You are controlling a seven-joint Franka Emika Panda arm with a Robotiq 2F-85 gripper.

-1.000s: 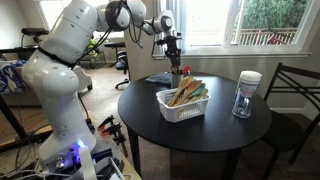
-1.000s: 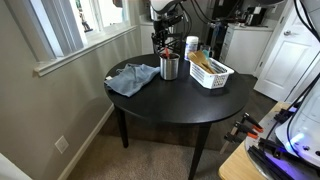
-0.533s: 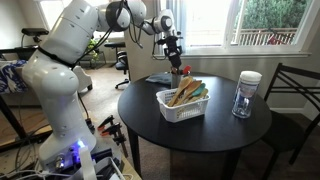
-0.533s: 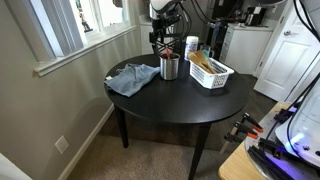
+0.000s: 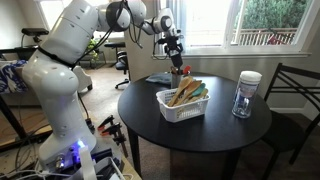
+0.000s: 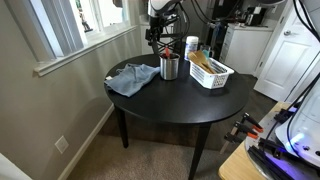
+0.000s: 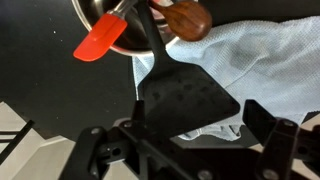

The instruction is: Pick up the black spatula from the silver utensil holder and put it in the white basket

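In the wrist view the black spatula's flat blade (image 7: 185,95) rises out of the silver utensil holder (image 7: 92,12). My gripper (image 7: 200,115) is open around that blade. The left finger (image 7: 138,110) is at the blade's edge and the right finger (image 7: 265,125) stands apart from it. In both exterior views the gripper (image 5: 174,50) (image 6: 162,38) hangs just above the holder (image 5: 178,78) (image 6: 170,68). The white basket (image 5: 182,104) (image 6: 211,72) sits beside the holder on the round black table (image 5: 210,130) and holds wooden and teal utensils.
A red spatula (image 7: 100,42) and a wooden spoon (image 7: 186,15) also stand in the holder. A light blue cloth (image 7: 270,70) (image 6: 132,78) lies beside it. A clear jar with a white lid (image 5: 245,93) stands on the table, with a chair (image 5: 295,95) behind it.
The jaws have spread wide from a narrower setting around the spatula blade. The arm has hardly moved.
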